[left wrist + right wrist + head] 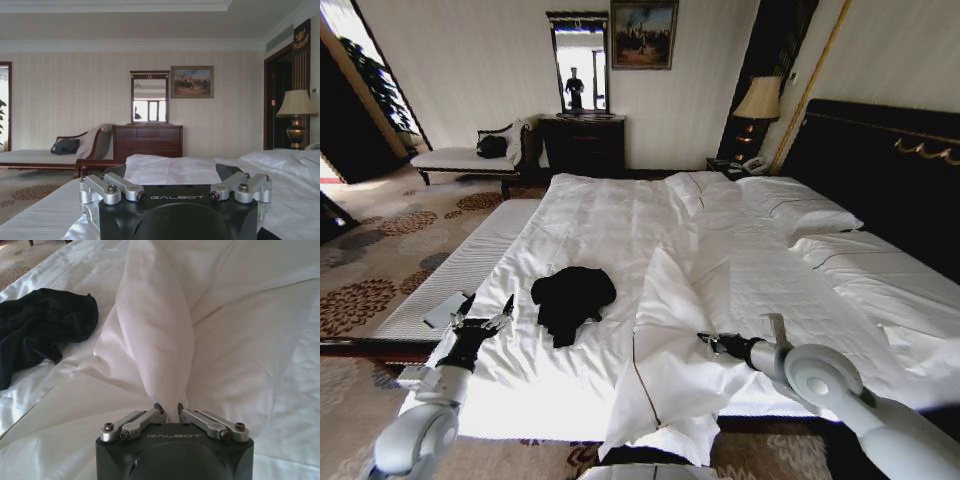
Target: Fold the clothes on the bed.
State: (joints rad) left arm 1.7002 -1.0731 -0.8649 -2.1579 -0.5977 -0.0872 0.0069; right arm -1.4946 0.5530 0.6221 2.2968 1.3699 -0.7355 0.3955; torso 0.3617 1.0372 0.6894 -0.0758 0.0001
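The clothes (573,298) are a single black garment lying crumpled on the white duvet of the bed (620,215), toward its left side near the foot. My left gripper (486,311) hovers open just left of the garment, apart from it. In the left wrist view the left gripper (175,181) has its fingers spread wide over the duvet. My right gripper (704,342) is at the right of a raised duvet fold (665,300). The right wrist view shows the right gripper (170,411) shut on that white fold (157,335), with the black clothes (42,325) lying beyond it.
White pillows (800,205) lie against the dark headboard (880,165). Past the bed stand a dark dresser with mirror (582,140), a pale bench (465,158) carrying a dark bag (65,146), and a lamp (758,100). Patterned carpet (380,250) lies left of the bed.
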